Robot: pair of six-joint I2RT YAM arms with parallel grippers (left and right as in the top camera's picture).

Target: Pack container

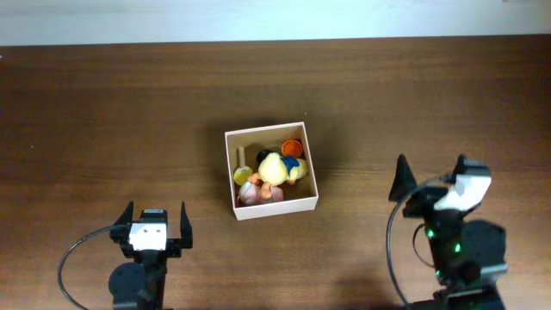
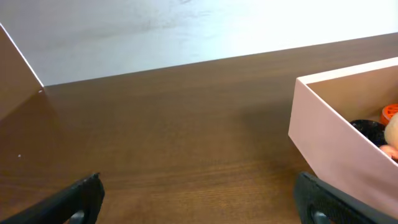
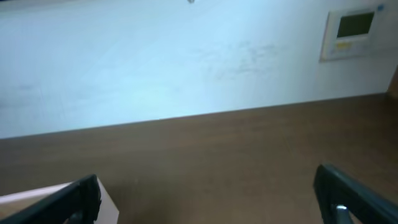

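Note:
The container, a square shallow cardboard box with white walls and a tan inside, sits mid-table. It holds several small toys, among them a yellow duck, an orange piece and pink pieces. My left gripper is open and empty, near the front edge, left of the box. My right gripper is open and empty, right of the box. The left wrist view shows the box wall at right between open fingers. The right wrist view shows a box corner at lower left between open fingers.
The dark wood table ends at a pale wall along the far side. A wall-mounted thermostat panel shows in the right wrist view. A brown board edge stands at the left in the left wrist view.

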